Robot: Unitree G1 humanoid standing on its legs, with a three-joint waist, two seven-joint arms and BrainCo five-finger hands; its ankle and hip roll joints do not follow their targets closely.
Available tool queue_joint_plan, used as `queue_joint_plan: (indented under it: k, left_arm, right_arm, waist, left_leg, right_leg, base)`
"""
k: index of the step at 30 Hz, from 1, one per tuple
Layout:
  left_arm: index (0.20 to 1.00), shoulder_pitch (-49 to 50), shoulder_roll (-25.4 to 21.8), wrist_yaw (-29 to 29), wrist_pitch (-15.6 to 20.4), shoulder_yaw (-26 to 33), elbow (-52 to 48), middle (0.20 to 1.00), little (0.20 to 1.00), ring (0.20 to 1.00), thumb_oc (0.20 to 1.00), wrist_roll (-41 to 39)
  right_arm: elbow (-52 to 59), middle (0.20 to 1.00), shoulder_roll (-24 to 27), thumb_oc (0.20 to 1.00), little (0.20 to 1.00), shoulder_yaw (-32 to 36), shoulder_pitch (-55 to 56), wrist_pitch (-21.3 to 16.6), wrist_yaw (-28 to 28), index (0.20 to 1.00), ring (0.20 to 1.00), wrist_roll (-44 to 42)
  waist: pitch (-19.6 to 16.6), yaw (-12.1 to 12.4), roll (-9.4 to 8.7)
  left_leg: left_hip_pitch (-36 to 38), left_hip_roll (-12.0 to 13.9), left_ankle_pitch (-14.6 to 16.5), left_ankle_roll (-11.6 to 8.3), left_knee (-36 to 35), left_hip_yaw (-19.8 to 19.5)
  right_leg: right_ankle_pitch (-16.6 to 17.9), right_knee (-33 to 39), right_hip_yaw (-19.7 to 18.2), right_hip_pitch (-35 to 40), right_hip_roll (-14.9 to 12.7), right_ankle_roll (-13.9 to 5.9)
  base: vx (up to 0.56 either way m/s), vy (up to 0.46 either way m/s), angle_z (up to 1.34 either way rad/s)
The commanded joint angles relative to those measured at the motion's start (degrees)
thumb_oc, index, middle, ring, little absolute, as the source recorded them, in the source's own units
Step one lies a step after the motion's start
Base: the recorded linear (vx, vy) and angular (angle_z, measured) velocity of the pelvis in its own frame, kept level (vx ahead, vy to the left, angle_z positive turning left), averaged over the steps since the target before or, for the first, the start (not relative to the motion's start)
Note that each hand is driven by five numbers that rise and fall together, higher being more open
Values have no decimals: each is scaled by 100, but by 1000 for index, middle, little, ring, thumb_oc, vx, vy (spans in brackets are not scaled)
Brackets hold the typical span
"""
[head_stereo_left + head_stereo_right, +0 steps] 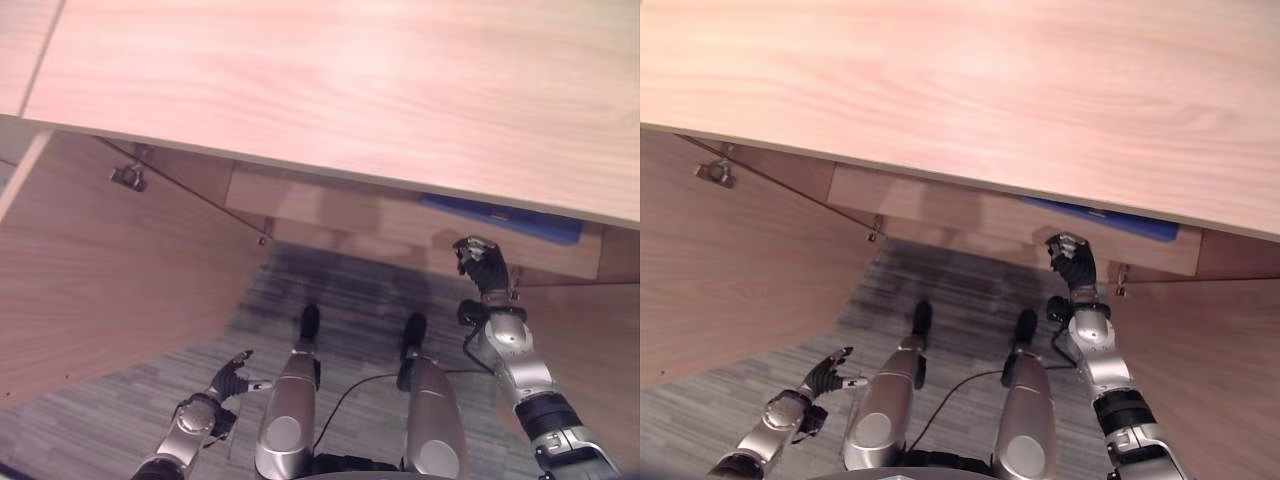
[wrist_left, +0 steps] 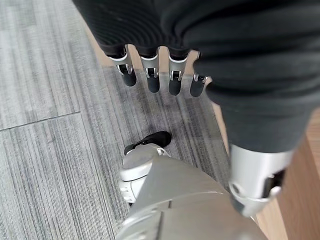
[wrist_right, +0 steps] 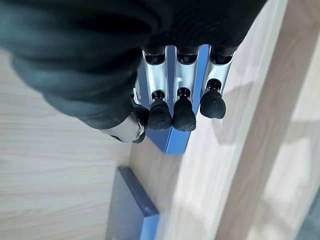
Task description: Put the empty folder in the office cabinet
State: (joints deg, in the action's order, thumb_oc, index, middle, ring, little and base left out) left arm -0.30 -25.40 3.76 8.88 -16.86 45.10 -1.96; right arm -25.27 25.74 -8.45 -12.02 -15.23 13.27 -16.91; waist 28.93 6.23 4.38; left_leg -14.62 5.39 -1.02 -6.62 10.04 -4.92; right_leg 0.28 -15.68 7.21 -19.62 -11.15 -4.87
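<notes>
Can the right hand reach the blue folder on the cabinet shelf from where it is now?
Probably yes: the right hand is raised at the open cabinet front, right before the blue folder on the shelf, with nothing seen between them.

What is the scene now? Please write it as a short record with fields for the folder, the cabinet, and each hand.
folder: blue folder lying on a shelf inside the cabinet, partly hidden under the top panel
cabinet: wooden office cabinet, doors open on both sides
right hand: right hand raised in front of the shelf, just below the folder, fingers curled, holding nothing
left hand: left hand low over the grey floor, fingers relaxed, holding nothing
task state: folder appears already placed in the cabinet
</notes>
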Motion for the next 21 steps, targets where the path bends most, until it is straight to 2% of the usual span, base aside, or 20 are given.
queue_joint_plan:
  k: [1,4,7,9,14,15,21]
  left_arm:
    - [1000,536,-307,137,-38,-174,106,1000,1000,1000,1000,-151]
    - [1000,620,-179,180,-104,-111,337,1000,1000,1000,1000,-98]
    - [1000,773,-126,248,-118,-5,345,1000,1000,1000,1000,-112]
    - [1000,900,-176,277,-106,33,306,1000,1000,1000,1000,-130]
    - [1000,1061,-427,403,-44,-171,187,1000,1000,1000,1000,-115]
    - [1000,1047,-575,455,-33,-254,48,1000,1000,1000,1000,-197]
    - [1000,981,-668,456,-58,-496,-549,1000,1000,1000,1000,-373]
  right_arm:
    - [62,200,-84,200,200,197,240,-5,-93,200,200,-54]
    - [-793,200,-224,200,200,19,348,256,-299,200,200,44]
    - [-996,200,-248,200,200,-40,576,371,-513,200,200,99]
    - [-1022,200,-229,200,200,-56,594,371,-552,200,200,122]
    - [-1543,200,-44,200,200,-63,-166,344,-356,200,200,-62]
    - [-1843,200,75,200,200,-83,-588,358,-247,200,200,-140]
    - [-2390,200,335,200,200,-76,-1407,406,-35,200,200,-260]
  waist:
    - [-420,42,-13]
    - [-791,4,-84]
    - [-1205,-40,-134]
    - [-1338,-42,-151]
    - [-1343,73,-50]
    - [-1267,143,34]
    - [-1010,285,216]
  left_leg:
    - [-291,161,56,-79,-12,-435]
    - [168,285,241,-122,105,-401]
    - [569,401,287,-138,-24,-383]
    - [769,454,323,-149,-97,-367]
    - [554,482,251,-137,-151,-370]
    - [293,425,212,-129,-110,-407]
    - [-179,285,119,-107,-3,-497]
  right_leg:
    - [-969,-958,34,182,-280,-344]
    - [-1084,-962,25,626,-179,-343]
    - [-1113,-867,97,935,-103,-355]
    - [-1143,-850,113,1073,-82,-355]
    - [-1079,-931,108,766,-83,-389]
    - [-1063,-949,88,594,-106,-403]
    - [-1044,-1022,101,284,-209,-404]
  base:
    - [41,24,-5]
    - [135,46,-12]
    - [217,7,-13]
    - [183,-31,-1]
    - [-17,-24,-4]
    - [-139,-7,9]
    - [-81,5,10]
